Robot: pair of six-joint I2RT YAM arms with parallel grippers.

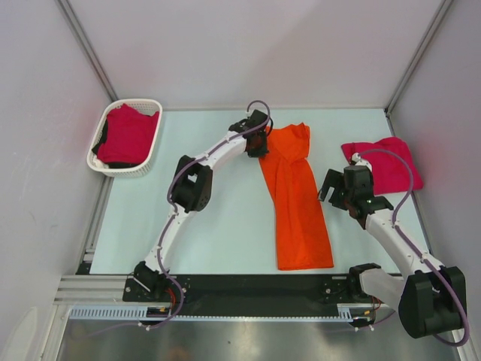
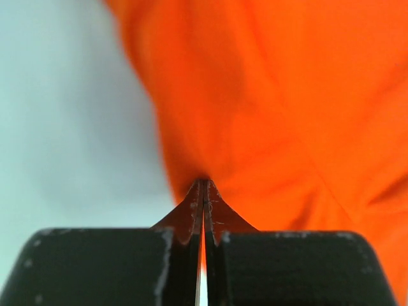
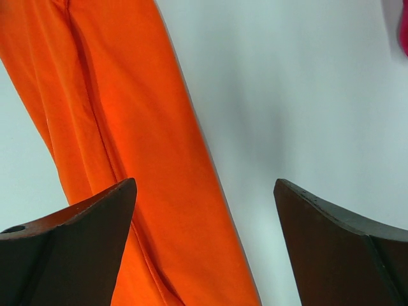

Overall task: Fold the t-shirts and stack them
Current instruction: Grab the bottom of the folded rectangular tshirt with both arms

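Observation:
The orange t-shirt [image 1: 294,195] lies in the middle of the table as a long narrow strip, folded lengthwise. At its far left edge my left gripper [image 1: 259,143] is shut on the cloth. In the left wrist view the jaws are pressed together [image 2: 204,186] with orange t-shirt [image 2: 274,115] pinched between them. My right gripper [image 1: 333,189] hovers open just right of the strip. In the right wrist view its jaws [image 3: 204,185] stand wide over the edge of the orange t-shirt [image 3: 127,127]. A folded crimson t-shirt [image 1: 385,162] lies at the right.
A white lattice basket [image 1: 152,105] at the far left holds crimson cloth [image 1: 128,135]. Grey walls close in the table on three sides. A sliver of the crimson t-shirt [image 3: 403,25] shows at the right wrist view's top right corner.

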